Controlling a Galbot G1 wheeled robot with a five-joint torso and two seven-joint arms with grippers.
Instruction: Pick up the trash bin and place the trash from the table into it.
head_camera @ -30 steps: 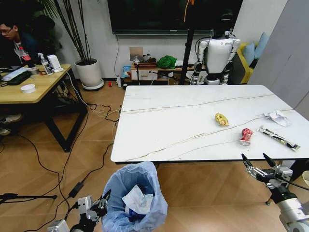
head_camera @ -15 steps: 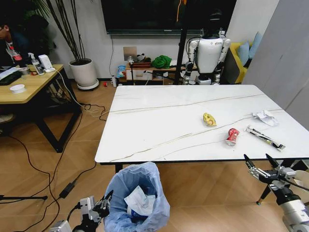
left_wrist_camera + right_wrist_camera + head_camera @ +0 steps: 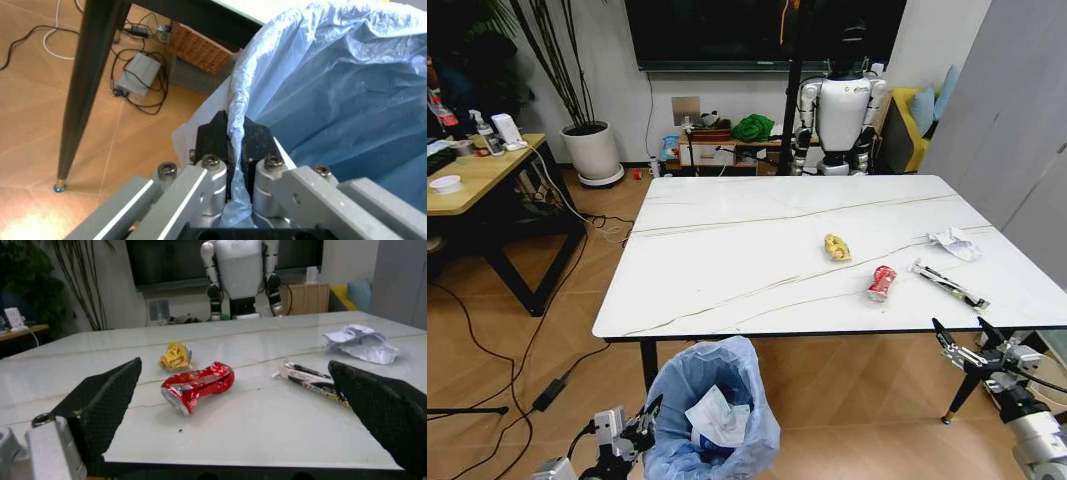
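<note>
From the head view, the table (image 3: 757,260) fills the middle of a wood-floored room, its marble-look top bearing the trash toward the right end: a crumpled yellow wrapper (image 3: 835,247), a crushed red can (image 3: 882,283), a flattened long wrapper (image 3: 949,284) and a white crumpled paper (image 3: 954,242). Behind the table stands a white humanoid robot (image 3: 839,110) under a dark screen (image 3: 762,32); a potted plant (image 3: 592,150) and a wooden desk (image 3: 477,175) sit to the left. The trash bin (image 3: 712,410) stands on the floor just before the table's near edge, white paper inside, with the left gripper (image 3: 637,432) at its rim. The right gripper (image 3: 972,345) hovers below the table's near right corner, spread wide. In the left wrist view, the left gripper (image 3: 233,145) pinches the blue bag of the trash bin (image 3: 333,90) tightly. In the right wrist view, the right gripper (image 3: 247,400) frames the red can (image 3: 197,385), the yellow wrapper (image 3: 176,356) and the white paper (image 3: 360,342) with nothing between its fingers. Against a second ago, the whole head view has swung, putting the table further left; both grippers keep their pose.
</note>
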